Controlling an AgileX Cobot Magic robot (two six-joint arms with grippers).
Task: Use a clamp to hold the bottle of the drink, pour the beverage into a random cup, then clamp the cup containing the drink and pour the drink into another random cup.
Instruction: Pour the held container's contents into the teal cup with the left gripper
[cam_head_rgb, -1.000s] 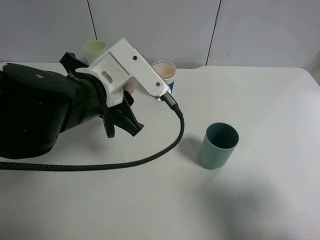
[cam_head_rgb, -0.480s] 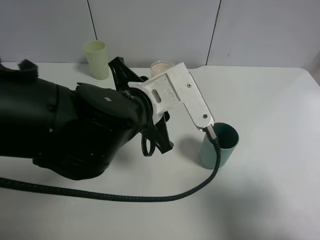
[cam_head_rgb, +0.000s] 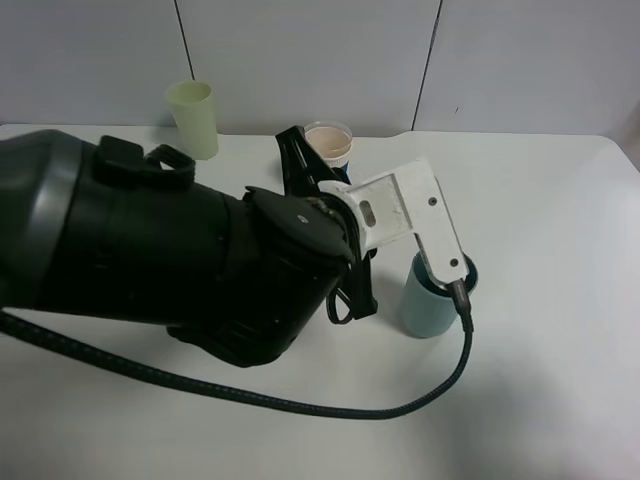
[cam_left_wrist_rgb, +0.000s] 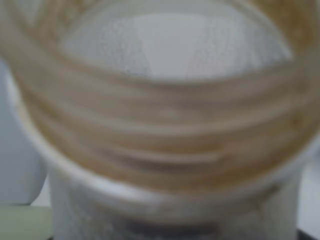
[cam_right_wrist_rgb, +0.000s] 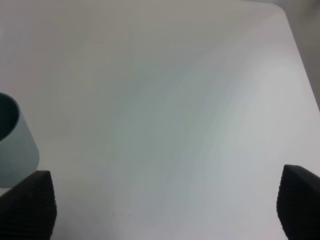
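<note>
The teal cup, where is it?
In the high view, the teal cup stands on the white table right of centre, partly hidden by the left arm's white bracket.

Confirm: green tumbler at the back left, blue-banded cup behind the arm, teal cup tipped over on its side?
Not the last. The teal cup stands upright, mouth up; the exterior high view shows it. The green tumbler at the back left and the blue-banded cup behind the arm are right.

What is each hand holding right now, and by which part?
The left hand looks shut on the bottle, whose threaded mouth fills its wrist view; where it grips is hidden. The right hand is open and empty.
</note>
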